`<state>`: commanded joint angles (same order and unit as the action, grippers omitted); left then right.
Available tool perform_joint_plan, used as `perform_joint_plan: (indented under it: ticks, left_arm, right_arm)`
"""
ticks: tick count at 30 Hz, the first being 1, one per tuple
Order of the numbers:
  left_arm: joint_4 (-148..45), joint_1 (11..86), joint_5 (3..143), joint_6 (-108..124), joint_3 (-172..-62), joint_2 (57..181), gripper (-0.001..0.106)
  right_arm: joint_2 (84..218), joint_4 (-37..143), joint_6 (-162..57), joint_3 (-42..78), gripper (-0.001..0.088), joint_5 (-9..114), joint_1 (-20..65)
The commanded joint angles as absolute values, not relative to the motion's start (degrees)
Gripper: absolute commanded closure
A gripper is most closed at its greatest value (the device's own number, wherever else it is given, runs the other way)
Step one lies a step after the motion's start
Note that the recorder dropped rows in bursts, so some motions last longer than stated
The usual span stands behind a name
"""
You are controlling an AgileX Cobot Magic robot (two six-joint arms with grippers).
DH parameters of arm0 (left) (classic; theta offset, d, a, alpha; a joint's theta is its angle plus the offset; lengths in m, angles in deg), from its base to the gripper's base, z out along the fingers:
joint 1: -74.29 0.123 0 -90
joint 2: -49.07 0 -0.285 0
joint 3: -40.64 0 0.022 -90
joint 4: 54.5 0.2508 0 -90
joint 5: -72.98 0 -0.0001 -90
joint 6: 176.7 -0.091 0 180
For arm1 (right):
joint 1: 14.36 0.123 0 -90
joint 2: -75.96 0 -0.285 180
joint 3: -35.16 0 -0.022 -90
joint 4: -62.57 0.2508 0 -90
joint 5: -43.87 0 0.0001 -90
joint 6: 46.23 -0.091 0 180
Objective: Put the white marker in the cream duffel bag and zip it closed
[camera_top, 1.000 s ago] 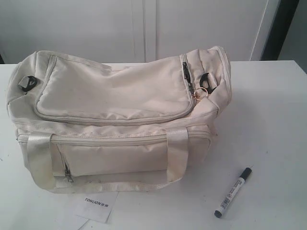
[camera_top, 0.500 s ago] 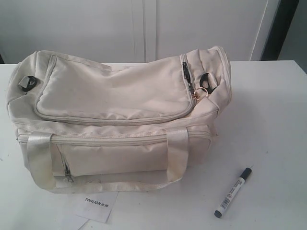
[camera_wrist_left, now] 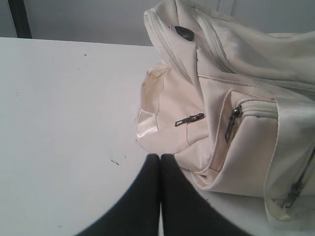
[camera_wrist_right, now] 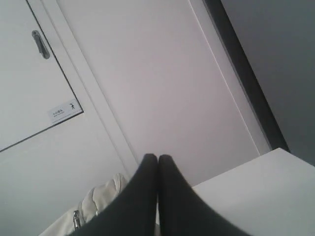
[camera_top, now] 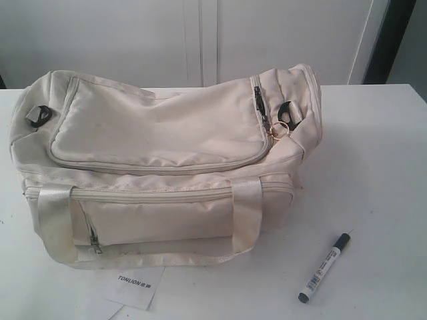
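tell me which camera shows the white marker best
The exterior view. The white marker lies there whole on the white table, apart from the cream duffel bag. The left wrist view shows the bag's end and table; the right wrist view shows mostly wall. Neither shows the marker.

Cream duffel bag (camera_top: 160,133): soft woven cloth, matt, creased. Webbing handles (camera_top: 247,213): satin sheen. Zipper pulls (camera_wrist_left: 190,119): dark metal, dull gloss. Buckle (camera_top: 39,117), upper left: black plastic. White marker (camera_top: 325,268), lower right: smooth plastic barrel, slight gloss. Tag (camera_top: 133,287): matt paper. Surface (camera_top: 373,167): white, smooth, matt, faint scuffs. Left gripper (camera_wrist_left: 160,158): matt black.
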<state>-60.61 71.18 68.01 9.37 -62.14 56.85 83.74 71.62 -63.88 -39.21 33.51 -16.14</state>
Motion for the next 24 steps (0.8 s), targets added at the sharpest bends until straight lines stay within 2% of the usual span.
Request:
perform_joint_plan:
  ticks: [3,13,24]
  left_arm:
    - [-60.61,71.18,68.68,9.8,-62.14,56.85,0.105]
    - [-60.61,71.18,68.33,23.05,-62.14,56.85,0.105]
    - [-60.61,71.18,68.25,22.93,-62.14,56.85,0.105]
  right_arm:
    - [84.08,71.62,-60.45,-35.8,0.0868,35.02,-16.14]
    - [107.3,71.62,-49.07,-18.26,0.0868,42.9,-16.14]
    - [125.08,71.62,-41.64,-6.15,0.0868,52.69,-16.14]
